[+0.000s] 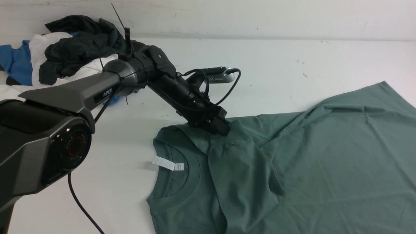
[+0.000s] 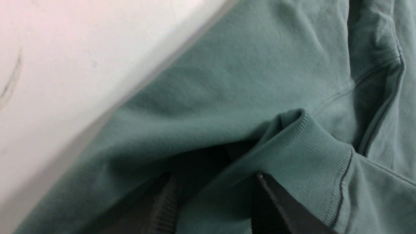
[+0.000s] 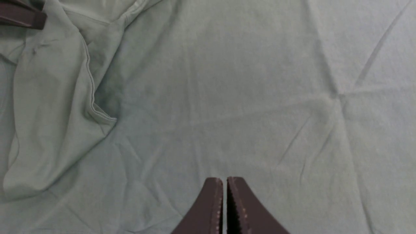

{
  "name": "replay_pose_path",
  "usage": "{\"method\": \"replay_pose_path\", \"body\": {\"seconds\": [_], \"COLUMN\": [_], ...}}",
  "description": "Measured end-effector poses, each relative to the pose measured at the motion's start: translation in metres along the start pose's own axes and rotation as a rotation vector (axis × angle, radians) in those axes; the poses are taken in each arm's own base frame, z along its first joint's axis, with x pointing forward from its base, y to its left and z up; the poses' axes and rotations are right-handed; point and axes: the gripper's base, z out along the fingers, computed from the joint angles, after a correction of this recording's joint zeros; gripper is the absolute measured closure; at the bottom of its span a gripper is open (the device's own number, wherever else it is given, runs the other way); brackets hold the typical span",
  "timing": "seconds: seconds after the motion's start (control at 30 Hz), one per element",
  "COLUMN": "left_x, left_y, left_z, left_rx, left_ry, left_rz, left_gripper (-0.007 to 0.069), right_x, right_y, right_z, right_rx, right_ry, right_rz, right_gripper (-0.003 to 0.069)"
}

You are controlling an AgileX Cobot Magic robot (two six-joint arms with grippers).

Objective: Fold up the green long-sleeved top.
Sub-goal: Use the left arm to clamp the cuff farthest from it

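Left gripper (image 1: 225, 129) is slanting down onto the green long-sleeved top (image 1: 325, 156), jaws apart; right gripper (image 3: 225, 180) is hovering, jaws together.

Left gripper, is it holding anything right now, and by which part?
Nothing looks gripped: the left gripper stands open, with a fold of the green top beside its ribbed band lying loose between the fingers.

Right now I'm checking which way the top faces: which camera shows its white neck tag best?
The front view: the white neck tag lies at the collar of the green top, fully visible. Both wrist views show green fabric but no tag.
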Motion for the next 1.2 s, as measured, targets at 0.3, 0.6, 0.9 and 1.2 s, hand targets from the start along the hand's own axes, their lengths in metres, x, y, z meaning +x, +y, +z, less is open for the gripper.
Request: {"method": "replay_pose_path", "body": {"seconds": [0.3, 0.6, 0.9, 1.2], "left_x": [-0.007, -0.004, -0.002, -0.001], "left_y": [0.005, -0.003, -0.009, -0.008], "left_z": [-0.006, 0.000, 0.003, 0.005], "left_rx": [-0.071, -0.053, 0.023, 0.030], "left_ry": [0.003, 0.057, 0.070, 0.080], "left_rz": [0.024, 0.043, 0.015, 0.062], "left_gripper": [0.0311, 0.0311, 0.0313, 0.0578], "right_x": [0.000, 0.000, 0.000, 0.000], "right_y": [0.000, 0.000, 0.000, 0.000], "right_z": [0.000, 0.000, 0.000, 0.000], "right_rx": [0.000, 0.000, 0.000, 0.000], "right_ry": [0.000, 0.000, 0.000, 0.000], "right_rz": [0.000, 0.000, 0.000, 0.000], "right_gripper": [0.0646, 0.0646, 0.0646, 0.0646]}}
